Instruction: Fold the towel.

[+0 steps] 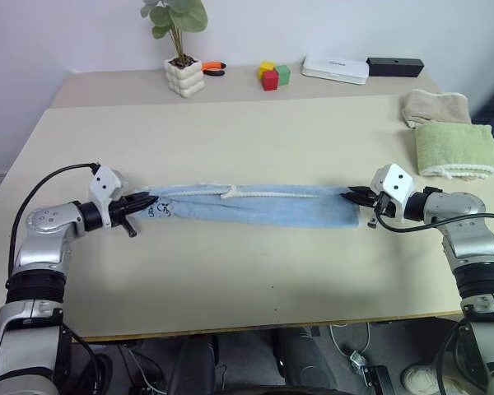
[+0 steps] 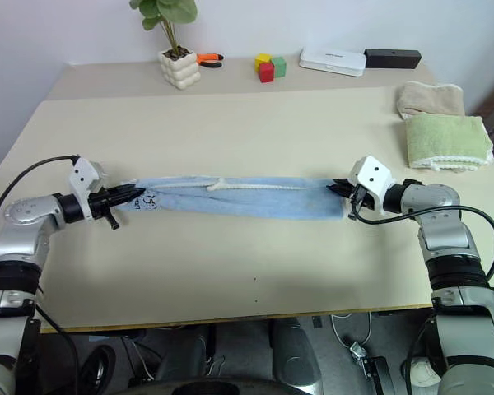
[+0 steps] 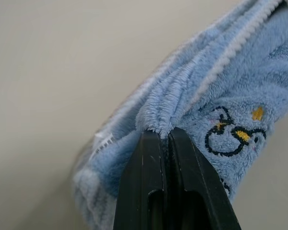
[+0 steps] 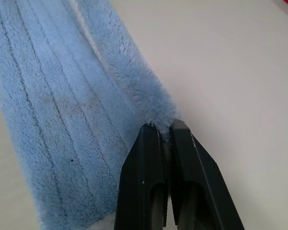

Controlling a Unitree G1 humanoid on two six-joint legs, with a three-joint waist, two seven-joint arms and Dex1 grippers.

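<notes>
Beige and wide, the surface (image 1: 230, 271) carries the towel (image 1: 255, 206) as a long, narrow blue band stretched across its middle, hem cord and small loop along the far edge. At the far right lie a green folded towel (image 1: 457, 148) and a beige folded towel (image 1: 435, 107), well apart from the work; a potted plant (image 1: 184, 62), coloured blocks (image 1: 272, 75) and two small boxes line the back.

Each end of the band is pinched. The left end effector (image 1: 146, 201) is clenched on the bunched layers beside the embroidered motif, and the right end effector (image 1: 354, 196) is clenched on the opposite end, right at its corner.

The first lengthwise fold looks done, with the cloth drawn fairly taut between the arms. To finish this step well, I would:

- lay both ends down together, so the band rests flat and straight;
- keep the hem edges lined up before letting go;
- ease the tension gently, since terry cloth springs back and bunches;
- watch the right pinch, which holds little fabric and could slip.

A crosswise fold likely comes next.
</notes>
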